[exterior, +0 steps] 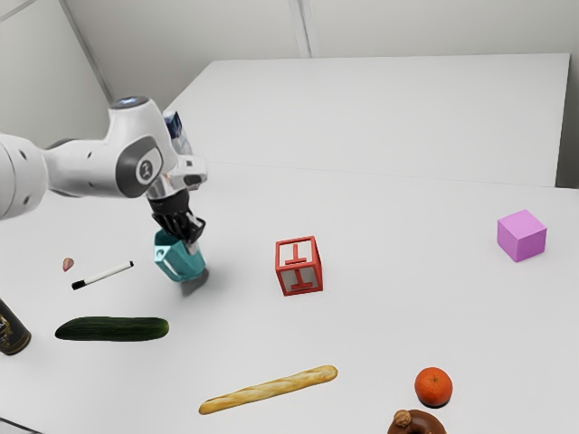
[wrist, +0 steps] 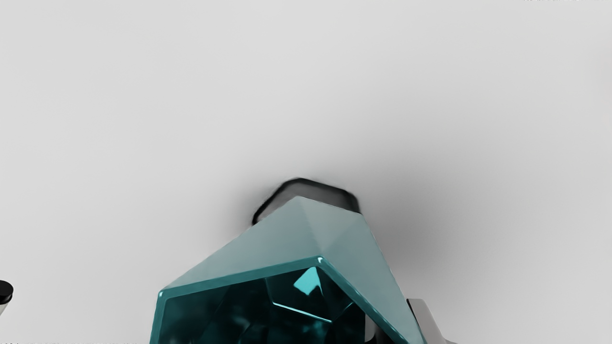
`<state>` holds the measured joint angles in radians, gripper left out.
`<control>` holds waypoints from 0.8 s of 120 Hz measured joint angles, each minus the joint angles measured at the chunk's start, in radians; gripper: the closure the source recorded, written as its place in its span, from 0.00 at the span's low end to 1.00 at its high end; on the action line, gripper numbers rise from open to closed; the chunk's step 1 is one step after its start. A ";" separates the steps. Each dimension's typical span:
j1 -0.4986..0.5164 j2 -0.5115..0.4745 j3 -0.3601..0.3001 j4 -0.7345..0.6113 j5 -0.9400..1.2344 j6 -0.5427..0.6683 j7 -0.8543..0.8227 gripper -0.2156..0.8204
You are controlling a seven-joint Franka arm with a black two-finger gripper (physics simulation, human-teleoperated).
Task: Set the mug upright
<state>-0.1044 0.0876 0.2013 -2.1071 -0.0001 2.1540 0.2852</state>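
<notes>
Mug (exterior: 184, 263): beneath the tool (exterior: 192, 239), mouth up, leaning.
Tool: pinching the mug's wall, one finger inside, one outside.
Done: grip; most of the righting, apparently.
Left: level it, seat it on the surface (exterior: 389, 316), release.

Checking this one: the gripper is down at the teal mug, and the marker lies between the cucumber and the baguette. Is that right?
Not quite: the exterior view shows the marker on the far side of the cucumber from the baguette. The gripper is indeed down at the teal mug.
</notes>
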 joint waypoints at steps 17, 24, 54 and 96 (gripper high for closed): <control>-0.017 -0.001 0.000 -0.014 -0.001 0.014 -0.042 0.96; -0.022 0.000 0.000 -0.019 -0.003 0.017 -0.056 0.90; -0.021 0.004 0.000 -0.025 -0.014 0.026 -0.096 0.44; 0.067 -0.099 -0.117 0.273 -0.010 -0.190 -0.137 0.25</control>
<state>-0.0375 -0.0109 0.0844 -1.8341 -0.0097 1.9644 0.1480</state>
